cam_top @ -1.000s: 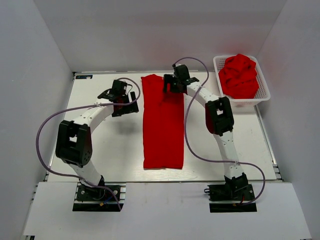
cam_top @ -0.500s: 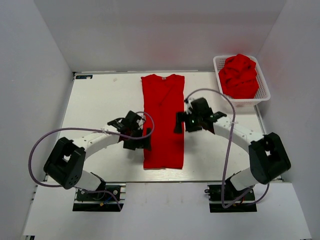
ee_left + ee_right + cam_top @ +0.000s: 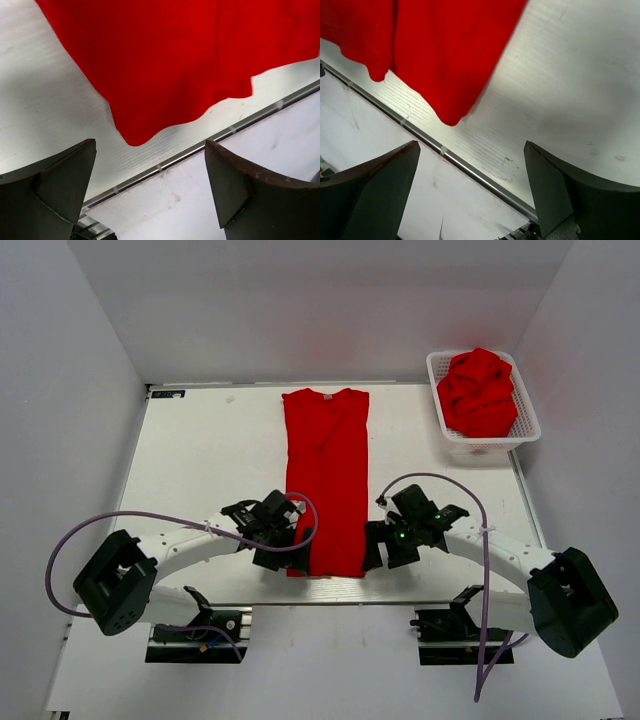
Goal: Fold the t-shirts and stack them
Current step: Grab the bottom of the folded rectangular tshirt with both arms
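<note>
Along the near edge of the table [image 3: 200,450] runs a metal rail [image 3: 161,167], and just beyond it both arms reach inward to the near hem of the folded red t-shirt [image 3: 325,480]. The left pincer [image 3: 292,540] sits at the shirt's near-left corner and the right pincer [image 3: 376,545] is just beside its near-right corner. Both are released and grasp nothing (each wrist view shows the pair spread wide with only table and cloth beyond). The left fingers [image 3: 60,185] frame the rounded near-left corner, which lies flat on the table just ahead of the tips and apart from them. The right fingers [image 3: 560,190] frame the near-right corner the same way, also clear of the cloth. The hem lies close to the rail, so room is tight on the near side, while broad white table stretches to the left and right of the shirt. The shirt runs as a long narrow strip from this hem to its collar near the far edge. At the far right a white basket [image 3: 527,412] holds a heap of crumpled red t-shirts [image 3: 478,390], well apart from both pincers. White walls [image 3: 300,310] close in the left, far and right sides.
</note>
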Motion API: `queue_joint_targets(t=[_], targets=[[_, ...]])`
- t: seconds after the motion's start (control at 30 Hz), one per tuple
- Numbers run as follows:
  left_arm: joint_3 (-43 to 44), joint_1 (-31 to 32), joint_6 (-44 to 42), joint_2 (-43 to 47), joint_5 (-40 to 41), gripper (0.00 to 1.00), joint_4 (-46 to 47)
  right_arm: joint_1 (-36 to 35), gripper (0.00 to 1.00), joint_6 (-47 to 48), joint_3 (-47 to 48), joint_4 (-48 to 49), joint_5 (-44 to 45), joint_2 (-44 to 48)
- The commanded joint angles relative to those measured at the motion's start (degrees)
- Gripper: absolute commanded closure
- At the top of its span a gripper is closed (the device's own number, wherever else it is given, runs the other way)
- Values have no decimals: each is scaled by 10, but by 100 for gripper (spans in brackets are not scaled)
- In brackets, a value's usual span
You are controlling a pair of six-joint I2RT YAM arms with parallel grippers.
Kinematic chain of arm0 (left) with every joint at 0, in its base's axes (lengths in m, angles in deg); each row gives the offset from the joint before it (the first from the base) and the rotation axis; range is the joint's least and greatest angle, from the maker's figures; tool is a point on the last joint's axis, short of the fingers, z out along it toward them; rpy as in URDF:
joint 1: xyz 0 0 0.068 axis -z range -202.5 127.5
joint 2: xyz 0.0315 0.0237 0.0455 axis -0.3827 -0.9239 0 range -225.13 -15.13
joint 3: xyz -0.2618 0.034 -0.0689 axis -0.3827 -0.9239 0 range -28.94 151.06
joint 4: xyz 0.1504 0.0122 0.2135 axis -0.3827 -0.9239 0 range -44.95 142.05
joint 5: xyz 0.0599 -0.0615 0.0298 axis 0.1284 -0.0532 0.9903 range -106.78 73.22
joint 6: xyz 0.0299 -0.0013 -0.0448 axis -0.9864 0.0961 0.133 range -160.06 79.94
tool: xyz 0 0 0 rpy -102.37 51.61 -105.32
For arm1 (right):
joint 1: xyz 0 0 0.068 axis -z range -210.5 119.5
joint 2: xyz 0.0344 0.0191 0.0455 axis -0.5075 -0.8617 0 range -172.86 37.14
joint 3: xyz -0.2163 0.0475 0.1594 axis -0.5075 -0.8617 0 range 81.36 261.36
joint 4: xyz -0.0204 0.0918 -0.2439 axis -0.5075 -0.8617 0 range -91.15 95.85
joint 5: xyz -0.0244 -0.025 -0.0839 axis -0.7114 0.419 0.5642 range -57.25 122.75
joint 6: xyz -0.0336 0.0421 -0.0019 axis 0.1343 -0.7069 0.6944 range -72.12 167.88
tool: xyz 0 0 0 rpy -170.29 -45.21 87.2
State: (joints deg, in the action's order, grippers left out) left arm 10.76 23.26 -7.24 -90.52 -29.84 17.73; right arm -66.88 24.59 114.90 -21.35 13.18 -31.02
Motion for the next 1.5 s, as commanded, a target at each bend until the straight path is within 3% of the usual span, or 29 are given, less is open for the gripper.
queue_joint_targets(t=[0.0,0.4,0.5,0.63,0.7,0.77,0.8,0.87,0.9,0.97,1.23,1.47], targets=[[-5,12,10,-1,9,0,4,-11,10,-21,-7,34,-41,-11],[-31,23,16,-35,39,0,29,-28,10,-40,-29,122,-92,-65],[-41,23,15,-30,44,5,29,-32,10,-57,-42,155,-107,-68],[-54,23,15,-30,24,21,61,-34,10,-64,-40,145,-86,-80],[-54,28,15,-36,18,36,68,-39,17,-73,-41,148,-81,-87],[-54,28,15,-44,18,49,68,-35,31,-78,-42,146,-71,-94],[-54,28,15,-50,18,60,68,-38,54,-81,-40,143,-69,-98],[-54,28,10,-50,18,75,75,-37,75,-84,-41,142,-58,-103],[-54,28,10,-50,18,94,75,-38,88,-85,-40,140,-55,-103],[-43,28,10,-50,18,100,75,-38,100,-84,-34,135,-46,-105],[-17,28,10,0,18,100,63,-39,100,-62,-17,131,-40,-73],[56,16,10,-18,77,100,50,-34,100,-32,33,138,5,-80]])
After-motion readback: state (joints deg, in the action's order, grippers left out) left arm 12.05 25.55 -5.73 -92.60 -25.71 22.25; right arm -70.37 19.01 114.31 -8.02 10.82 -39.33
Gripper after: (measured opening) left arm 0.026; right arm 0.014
